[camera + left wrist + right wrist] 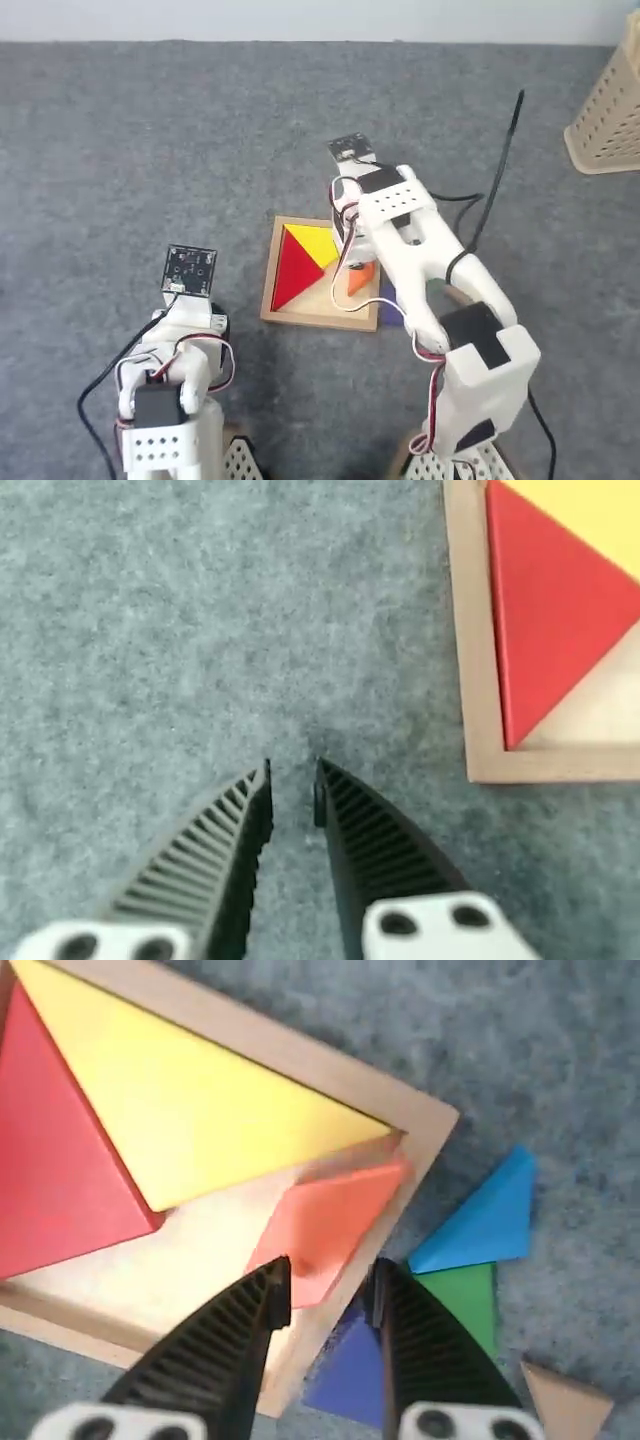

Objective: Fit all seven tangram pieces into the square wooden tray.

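Observation:
The square wooden tray (pixel 315 320) lies mid-table with a red triangle (pixel 288 278) and a yellow triangle (pixel 312 245) lying flat in it. My right gripper (pixel 328 1280) hangs over the tray's right side, and its fingers are open over the lower corner of an orange piece (pixel 335 1220). That piece is tilted, with one corner over the tray rim (pixel 425 1120). On the carpet to the left of the tray, my left gripper (pixel 292 780) is slightly open and holds nothing. The tray's left rim (pixel 470 630) and the red triangle (pixel 555 610) are beside it.
Just outside the tray's right rim lie a light blue triangle (pixel 485 1220), a green piece (pixel 460 1300), a dark blue piece (pixel 350 1375) and a tan triangle (pixel 565 1400). A beige slotted basket (pixel 610 100) stands at the far right. Grey carpet covers the table.

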